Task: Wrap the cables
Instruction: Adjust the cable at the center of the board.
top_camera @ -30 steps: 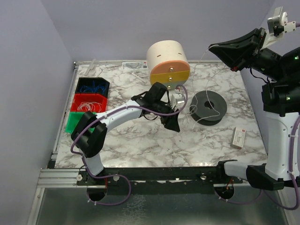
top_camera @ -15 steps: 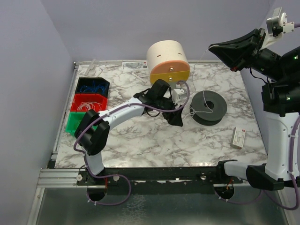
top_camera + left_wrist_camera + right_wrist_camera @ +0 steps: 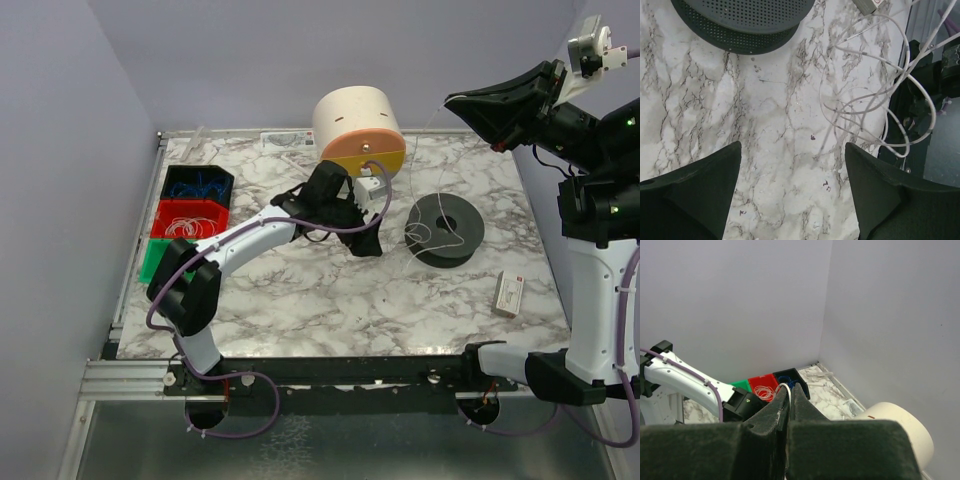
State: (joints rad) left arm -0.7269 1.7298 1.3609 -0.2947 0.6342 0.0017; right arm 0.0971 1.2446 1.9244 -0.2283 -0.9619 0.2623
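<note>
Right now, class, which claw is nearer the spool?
Left. The left claw hovers low, open, just to the left of the spool. The right claw sits high up, well clear of it, shut on the cable.

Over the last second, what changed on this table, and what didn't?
The left gripper opened wider and shifted from beside the spool toward the cream drum. The cables now lie loose ahead of it. Unchanged: the right gripper, raised and shut on the cables, and the spool.
</note>
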